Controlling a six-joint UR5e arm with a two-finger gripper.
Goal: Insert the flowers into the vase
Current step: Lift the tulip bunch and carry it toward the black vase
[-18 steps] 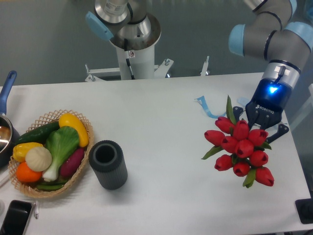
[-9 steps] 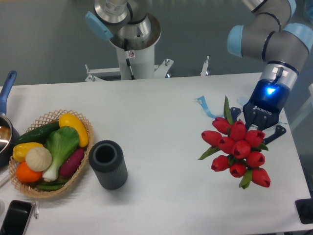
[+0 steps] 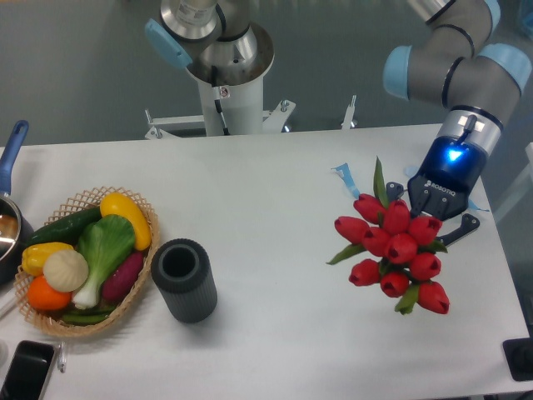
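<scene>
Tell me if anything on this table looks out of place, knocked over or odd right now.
Nothing looks spilled or knocked over. The vase stands upright and empty beside the wicker basket of toy vegetables. The one stray item is a light blue strip lying loose on the table near the flowers that the gripper holds.
</scene>
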